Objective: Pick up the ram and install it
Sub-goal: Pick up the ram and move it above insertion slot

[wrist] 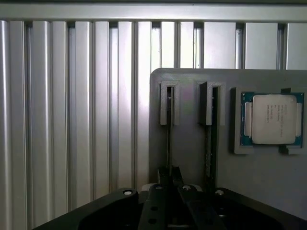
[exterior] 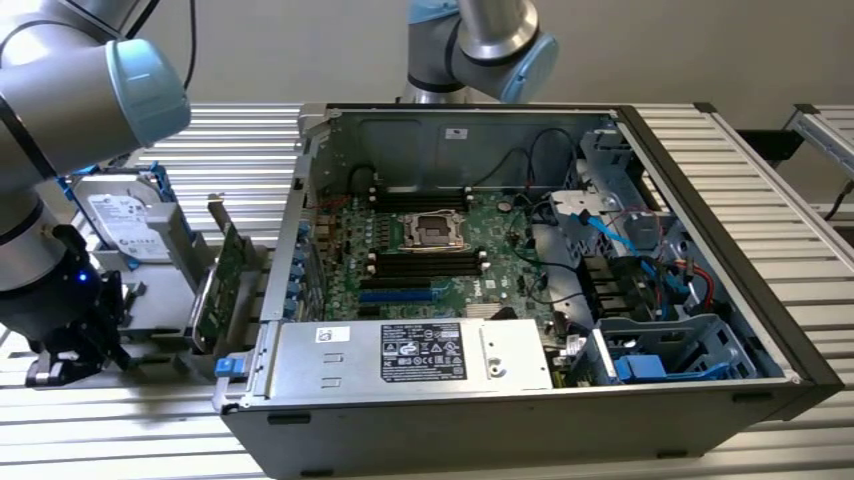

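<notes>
The ram [wrist: 168, 129] stands on edge in one groove of a grey holder [wrist: 189, 153], seen as a thin dark strip. My gripper [wrist: 170, 174] is at the stick's near end, its two black fingers pressed against either side with no gap showing. A second stick [wrist: 211, 134] stands in the neighbouring groove, untouched. In the exterior view my gripper [exterior: 64, 362] hangs low at the exterior view's left, outside the open computer case [exterior: 747, 260]. The black memory slots [exterior: 420, 263] lie on the motherboard inside the case.
A processor chip [wrist: 272, 119] rests in a pocket of the same holder. A green expansion card [exterior: 220, 285] stands between my gripper and the case wall, and a hard drive stands behind my gripper. A second robot arm [exterior: 481, 40] rises behind the case. Ribbed aluminium table [wrist: 72, 120] surrounds the holder.
</notes>
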